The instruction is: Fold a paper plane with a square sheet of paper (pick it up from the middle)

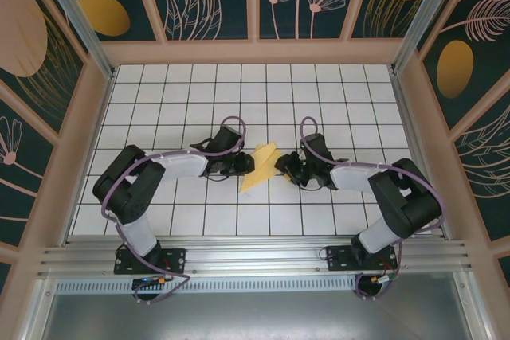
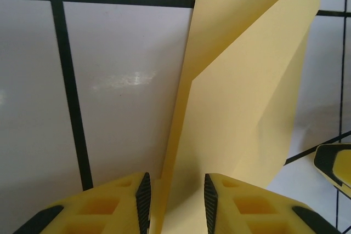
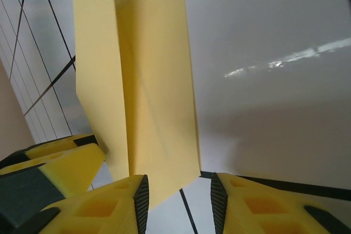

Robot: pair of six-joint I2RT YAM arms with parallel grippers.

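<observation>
I see both sets parted: left jaws at 9 o'clock of the folded yellow sheet (image 1: 259, 170), straddling its near edge with slack either side, right jaws at its 3 o'clock, gap showing beside its corner, sheet mid bench (image 1: 175, 93), tip toward 7 o'clock.

no text, label or number can be read anywhere.

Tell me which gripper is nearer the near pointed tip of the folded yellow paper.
Left. The left gripper is at the left edge of the paper, just beyond that tip; the right gripper is at its wider right side, farther off.
</observation>
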